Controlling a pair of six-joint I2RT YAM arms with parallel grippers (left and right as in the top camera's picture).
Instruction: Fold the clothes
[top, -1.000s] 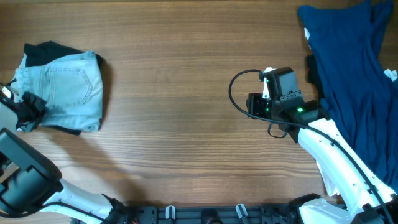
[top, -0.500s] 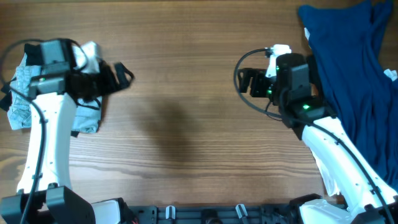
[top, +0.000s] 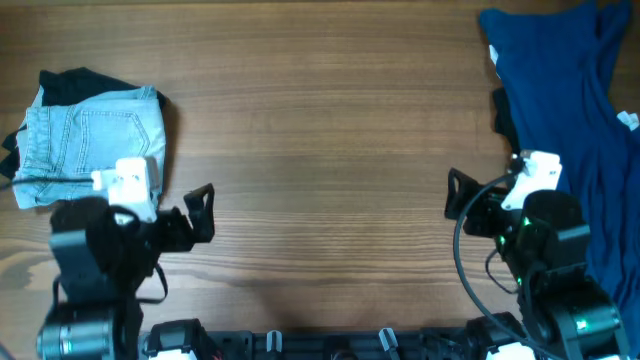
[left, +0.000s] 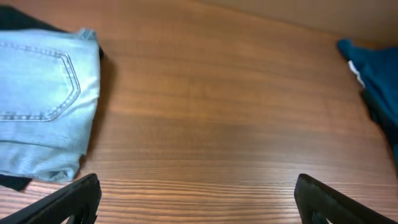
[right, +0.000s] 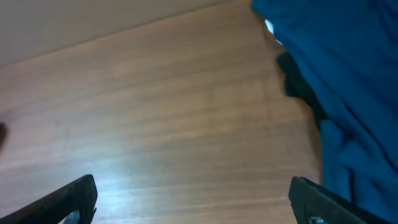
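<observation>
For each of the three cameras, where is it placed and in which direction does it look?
Overhead: above the table, looking straight down; left gripper and right gripper show near the bottom.
Left wrist: on the left arm, low, looking across the table; its open fingers frame the bottom corners.
Right wrist: on the right arm, low, looking across the table; its open fingers show.
Shared: overhead and left wrist both show the denim shorts; all three show the navy garment.

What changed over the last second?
Both arms rose: the left gripper off the denim shorts, the right gripper toward the navy garment. Both are open, holding nothing. The shorts, black garment beneath and navy garment stayed put.
</observation>
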